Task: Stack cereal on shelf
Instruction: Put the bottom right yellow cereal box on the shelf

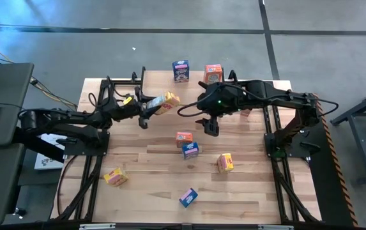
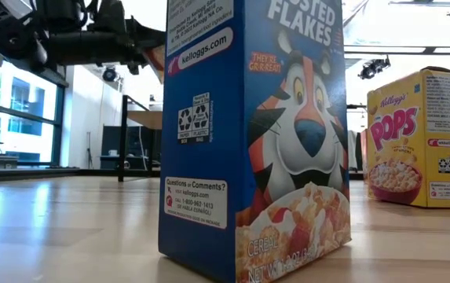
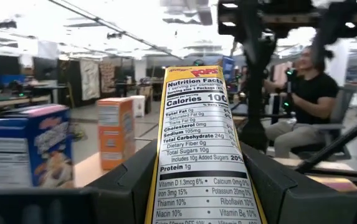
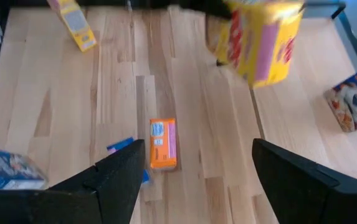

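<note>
One yellow cereal box [image 1: 165, 101] is up in the air, pinched between the fingers of the left gripper [image 1: 149, 108], above the far part of the worktop [image 1: 144, 166] near its middle. In the left wrist view the fingers [image 3: 128, 180] squeeze its two wide faces, with the thin side panel showing between them. I think this box is very light and made of thin card, so a hard squeeze could dent it and a soft one could let its smooth faces slip. Holding it by the flat sides near the middle looks like the safe way. Two boxes, a blue box [image 1: 181, 70] and an orange box [image 1: 213, 73], stand at the far edge, and that looks like the shelf. More boxes are spread on the worktop, such as an orange one standing upright [image 1: 184, 137] and a blue one [image 1: 190, 149] just beside it. The right gripper [image 1: 211, 126] hangs over the middle with its fingers apart, holding nothing.
</note>
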